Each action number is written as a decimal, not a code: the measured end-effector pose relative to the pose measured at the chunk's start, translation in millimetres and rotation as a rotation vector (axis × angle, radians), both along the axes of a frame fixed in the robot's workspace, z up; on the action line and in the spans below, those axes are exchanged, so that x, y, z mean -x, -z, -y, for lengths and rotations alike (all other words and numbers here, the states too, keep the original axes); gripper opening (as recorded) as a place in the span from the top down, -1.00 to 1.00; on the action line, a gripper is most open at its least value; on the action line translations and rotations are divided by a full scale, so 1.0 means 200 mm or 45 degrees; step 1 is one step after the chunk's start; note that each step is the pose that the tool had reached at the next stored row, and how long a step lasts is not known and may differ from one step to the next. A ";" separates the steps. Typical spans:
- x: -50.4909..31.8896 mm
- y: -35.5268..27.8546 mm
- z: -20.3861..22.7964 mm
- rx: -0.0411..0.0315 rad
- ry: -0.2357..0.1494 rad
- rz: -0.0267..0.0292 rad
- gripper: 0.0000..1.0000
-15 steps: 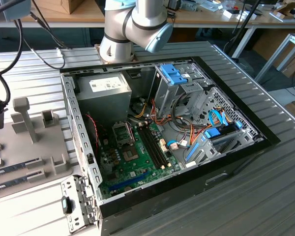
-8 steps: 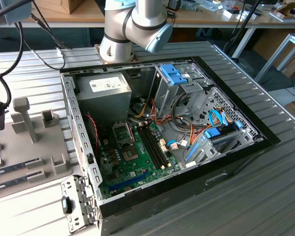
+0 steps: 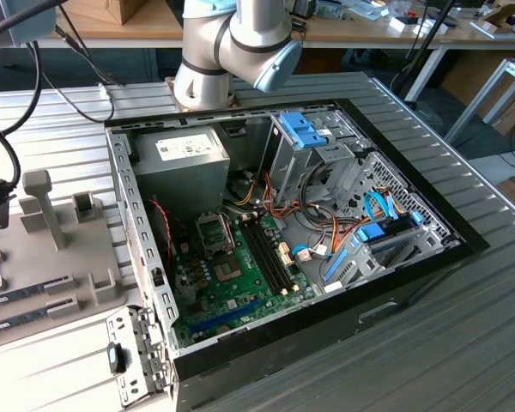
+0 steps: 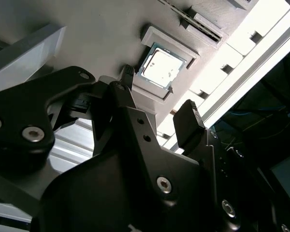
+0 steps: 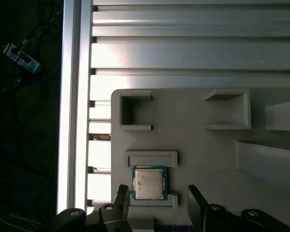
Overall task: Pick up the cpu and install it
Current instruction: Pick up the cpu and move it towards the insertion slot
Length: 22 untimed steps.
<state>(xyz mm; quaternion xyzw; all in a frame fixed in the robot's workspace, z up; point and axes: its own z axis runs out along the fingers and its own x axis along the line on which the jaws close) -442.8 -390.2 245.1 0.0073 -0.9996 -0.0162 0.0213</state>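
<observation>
First wrist view has the cpu, a small flat square chip, dull silver lid on green board, seated in a nest on the pale grey plastic fixture plate. Black two-finger gripper is part open and empty, a finger either side. I'd centre it, drop straight, pinch the edges gently. Can't make out the chip's corner mark.

Both wrist views close; shared cpu

Silver arm, black gripper
The arm was silver-grey with a pale blue joint cap; the gripper was matte black with silver screws.
</observation>
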 end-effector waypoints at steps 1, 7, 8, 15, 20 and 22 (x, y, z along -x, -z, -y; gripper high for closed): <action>0.000 0.002 0.000 0.0001 0.000 -0.0001 -0.20; 0.000 0.013 0.000 -0.0001 0.000 0.0000 -0.20; 0.000 0.014 0.000 -0.0001 0.000 0.0001 -0.20; 0.000 0.026 0.000 0.0000 0.000 0.0000 -0.20; 0.000 0.036 0.000 -0.0001 0.000 0.0001 -0.20; 0.000 0.039 0.000 0.0000 0.000 0.0000 -0.20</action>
